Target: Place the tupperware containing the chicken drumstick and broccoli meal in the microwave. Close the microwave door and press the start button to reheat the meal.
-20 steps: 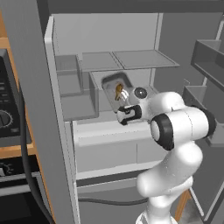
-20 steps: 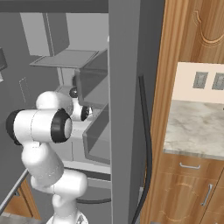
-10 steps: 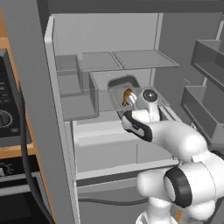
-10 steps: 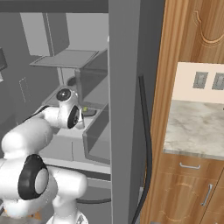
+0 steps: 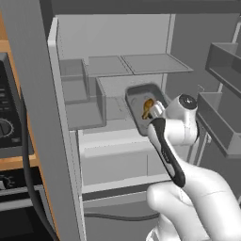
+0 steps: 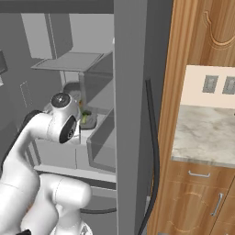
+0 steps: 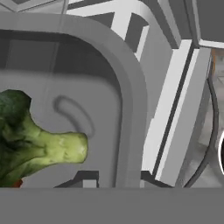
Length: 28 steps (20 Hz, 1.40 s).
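Pincer pinches the rim of the tupperware, one dark tip inside the wall and one outside in the hand view. That grey container is tilted, lifted clear of the fridge shelf, in front of the open grey fridge interior. Chicken drumstick lies inside it, orange-brown, close to the wrist. Broccoli sits on the container floor, its pale stalk pointing toward the rounded corner near the pincer. From the right base camera, the container shows behind the white arm, with green beside the wrist.
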Motion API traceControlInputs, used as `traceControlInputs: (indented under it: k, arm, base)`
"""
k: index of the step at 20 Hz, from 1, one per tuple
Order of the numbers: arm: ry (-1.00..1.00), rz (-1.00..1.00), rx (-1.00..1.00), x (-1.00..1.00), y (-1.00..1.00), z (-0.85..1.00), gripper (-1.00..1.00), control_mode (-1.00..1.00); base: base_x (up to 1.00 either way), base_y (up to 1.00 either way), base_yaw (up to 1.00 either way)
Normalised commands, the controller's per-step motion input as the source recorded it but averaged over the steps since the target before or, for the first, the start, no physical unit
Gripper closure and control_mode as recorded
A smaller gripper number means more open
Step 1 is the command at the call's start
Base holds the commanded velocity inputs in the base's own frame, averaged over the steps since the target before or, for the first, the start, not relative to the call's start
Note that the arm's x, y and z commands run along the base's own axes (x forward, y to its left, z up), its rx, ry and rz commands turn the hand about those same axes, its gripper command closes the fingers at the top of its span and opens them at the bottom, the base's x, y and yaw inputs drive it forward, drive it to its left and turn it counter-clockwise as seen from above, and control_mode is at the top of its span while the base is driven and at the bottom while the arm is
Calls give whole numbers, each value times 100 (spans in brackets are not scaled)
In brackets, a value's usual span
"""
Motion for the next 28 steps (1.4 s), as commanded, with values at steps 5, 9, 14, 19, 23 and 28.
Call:
traceControlInputs:
  k: [5, 9, 14, 19, 23, 28]
  arm:
    - [18, 0, 1, -100, -13, 41, 100, -100]
    - [17, -6, 0, -96, -16, 43, 100, -100]
    - [9, -14, 0, -44, -16, 33, 100, -100]
    - [3, -1, 0, 2, 0, 7, 100, 100]
    - [0, 0, 0, 0, 0, 0, 100, 100]
    - [0, 0, 0, 0, 0, 0, 100, 100]
  base:
    - [0, 0, 0]
    - [0, 0, 0]
    - [0, 0, 0]
    - [2, 0, 0]
    - [-42, 2, 0]
    - [-91, 8, 4]
